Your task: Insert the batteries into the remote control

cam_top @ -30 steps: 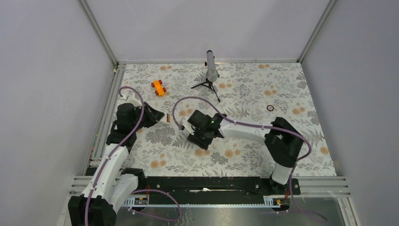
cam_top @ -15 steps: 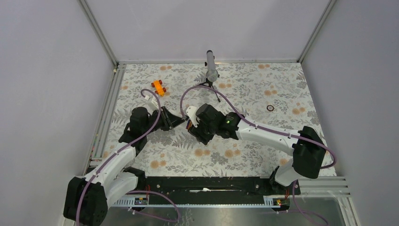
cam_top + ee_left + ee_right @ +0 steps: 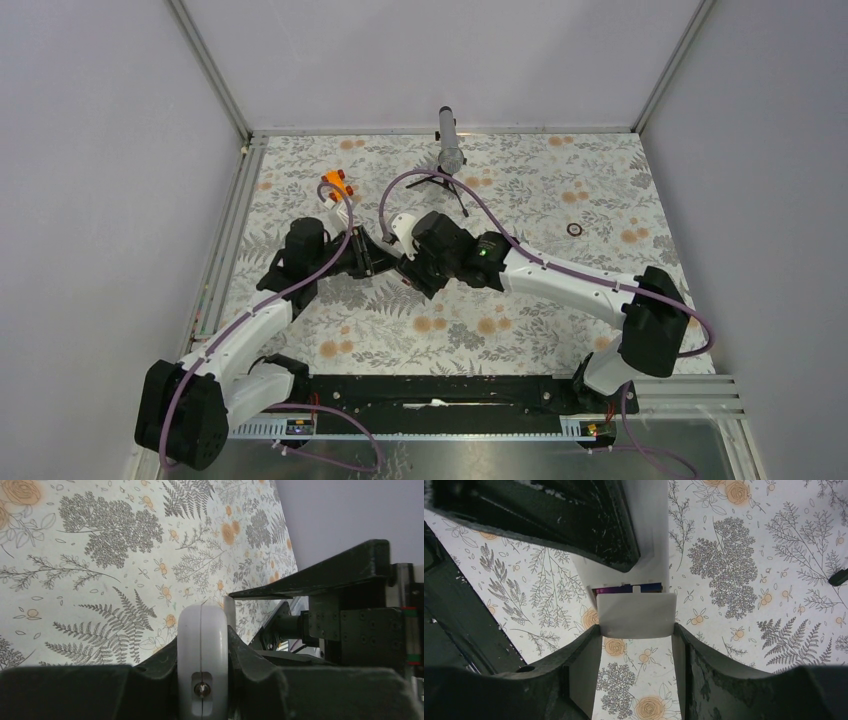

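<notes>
The 2 arms meet over the middle of the flowered tabletop [image 3: 560,330], their ends almost touching. The left tool [image 3: 375,257] is closed narrowly on the remote [image 3: 202,665]. In the left wrist view the remote is seen end-on as a rounded white edge with a seam down the middle and a small hole near the bottom, a black finger [image 3: 150,675] pressed against each side. It is held in the air above the tabletop.

The right tool [image 3: 636,628] grips a flat white square cover [image 3: 635,614] by its 2 side edges. The cover's far edge has a small tab and sits just against the white body of the remote. Right above that edge a dark purple battery [image 3: 624,588] lies crosswise in the remote, only a thin strip of it showing. The orange battery cannot be made out in any view. A black finger of the left tool covers the upper part of the remote in this view.

Toward the back left of the tabletop lies an orange toy piece [image 3: 336,183], partly crossed by the left arm's purple cable [image 3: 352,215]. A grey cylinder on a small black tripod [image 3: 449,152] stands at the back centre. A small dark ring [image 3: 574,229] lies well apart on the right.
</notes>
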Robot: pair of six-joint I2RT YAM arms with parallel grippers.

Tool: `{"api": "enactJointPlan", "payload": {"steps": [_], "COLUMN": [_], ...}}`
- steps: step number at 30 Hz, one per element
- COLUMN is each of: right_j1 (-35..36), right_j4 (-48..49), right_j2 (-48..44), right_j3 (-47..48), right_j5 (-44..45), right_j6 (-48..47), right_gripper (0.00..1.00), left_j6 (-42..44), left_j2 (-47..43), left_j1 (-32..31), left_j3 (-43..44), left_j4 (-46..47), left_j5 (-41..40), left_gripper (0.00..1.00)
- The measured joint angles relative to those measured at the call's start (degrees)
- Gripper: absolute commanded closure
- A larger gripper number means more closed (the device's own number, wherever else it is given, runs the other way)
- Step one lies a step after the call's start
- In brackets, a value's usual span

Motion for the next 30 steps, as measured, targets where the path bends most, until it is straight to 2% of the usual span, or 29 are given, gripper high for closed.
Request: {"api": "enactJointPlan", "payload": {"steps": [8, 30], "right_j1": [0.0, 0.04], "right_j4": [-0.44, -0.7], "right_j2": [1.4, 1.4], "right_j3": [0.11, 0.11], "right_j5": [-0.02, -2.67], "right_j6": [-0.02, -0.04], "right_gripper": [0.52, 0.52], "left_j6": [0.55, 0.5], "left_j2": [0.13, 1.62], "left_j1": [-0.28, -0.52], "left_j3": [0.76, 1.62], "left_j4": [-3.1, -4.28], "left_j5": [0.96, 1.27], "left_gripper": [1.0, 1.0]}}
